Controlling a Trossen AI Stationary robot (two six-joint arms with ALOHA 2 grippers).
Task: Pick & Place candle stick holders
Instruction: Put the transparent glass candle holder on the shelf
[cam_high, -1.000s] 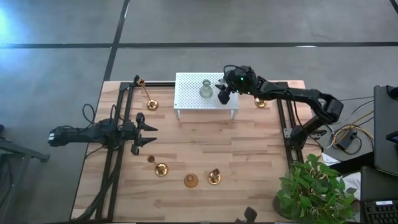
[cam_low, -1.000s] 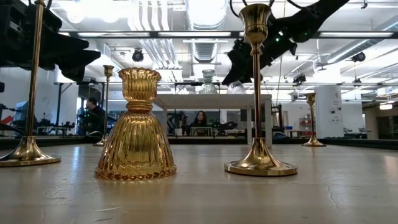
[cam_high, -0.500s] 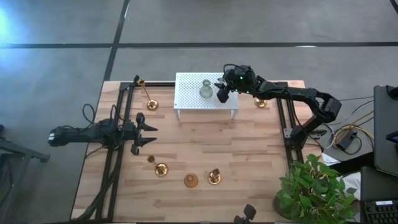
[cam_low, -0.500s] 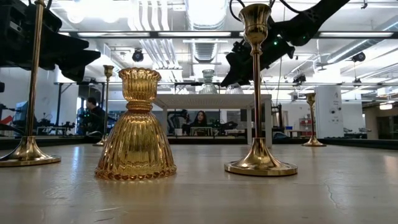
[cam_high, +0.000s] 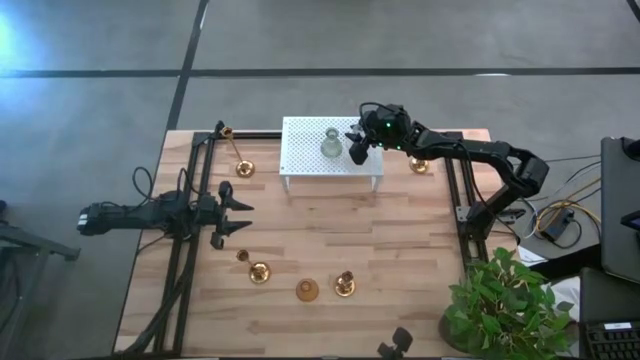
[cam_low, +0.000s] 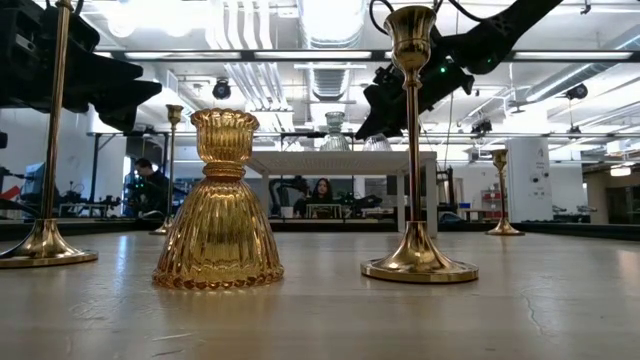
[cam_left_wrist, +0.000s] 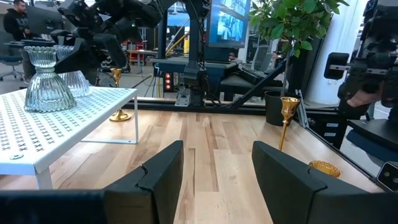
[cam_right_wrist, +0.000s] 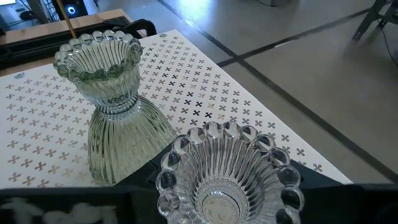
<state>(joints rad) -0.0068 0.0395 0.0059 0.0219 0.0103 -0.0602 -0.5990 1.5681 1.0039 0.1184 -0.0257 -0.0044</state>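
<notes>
clear glass holder (cam_right_wrist: 229, 177) sits between the dark fingers of the right gripper (cam_high: 358, 150), pinched there over the right part of the white perforated rack (cam_high: 300, 150), whether touching the rack top or just above it cannot be told. just beside it, standing upright on the same rack, grey-green ribbed glass holder (cam_right_wrist: 115, 118), also seen from above at (cam_high: 331, 144) and from the side at (cam_left_wrist: 45, 81). off the rack's left end, tall thin brass stick (cam_high: 240, 158) on its round base, leaning in the overhead view. off the rack's right end, partly under the right arm, short brass holder (cam_high: 420, 165). in front of the rack, well apart from it near the table's front edge, a row of three: brass stick with round base (cam_high: 257, 270), amber ribbed glass holder (cam_high: 307, 290) with bell-shaped body shown close at (cam_low: 220, 205), and another brass stick (cam_high: 344, 284) shown close at (cam_low: 415, 150). all of this on the pale wooden table (cam_high: 400, 250). left of the rack and forward of it, left gripper (cam_high: 238, 215) hovering over the table's left side, fingers (cam_left_wrist: 158, 171) spread apart with nothing between them. beyond the table's right front corner, green potted plant (cam_high: 505, 305). far behind the rack in the low view, a seated person (cam_low: 322, 193) and another person (cam_low: 150, 185) in the room.
</notes>
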